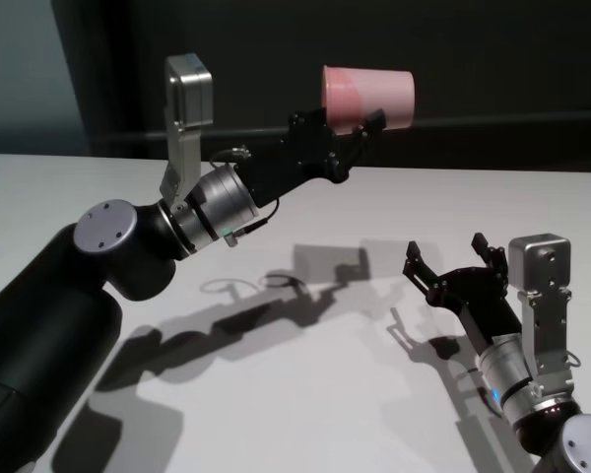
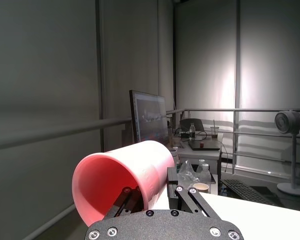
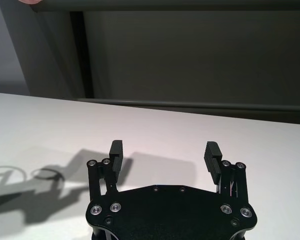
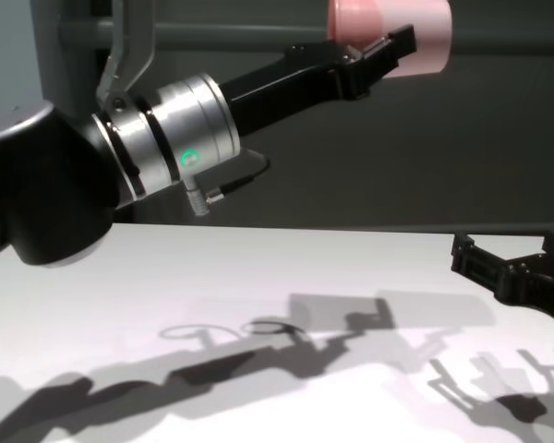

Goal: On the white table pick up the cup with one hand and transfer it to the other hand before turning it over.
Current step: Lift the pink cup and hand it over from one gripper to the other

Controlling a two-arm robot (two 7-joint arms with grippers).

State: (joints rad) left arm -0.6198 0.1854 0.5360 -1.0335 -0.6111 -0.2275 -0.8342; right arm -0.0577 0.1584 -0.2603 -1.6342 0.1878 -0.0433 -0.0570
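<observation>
Two grippers in my view: the left gripper (image 1: 360,138) holds the cup (image 1: 369,96) on its side high above the bench (image 1: 305,325), fingers closed on what looks like its rim. My right gripper (image 1: 451,264) hovers low, fingers spread, holding nothing.

— What colour is that glossy tapered plastic tumbler (image 1: 368,97) between your jaws?
— Plain pink. My left wrist glows green; my fingers (image 1: 372,123) are black.
— Below?
— A matte white tabletop (image 1: 374,394), grey shadows.
</observation>
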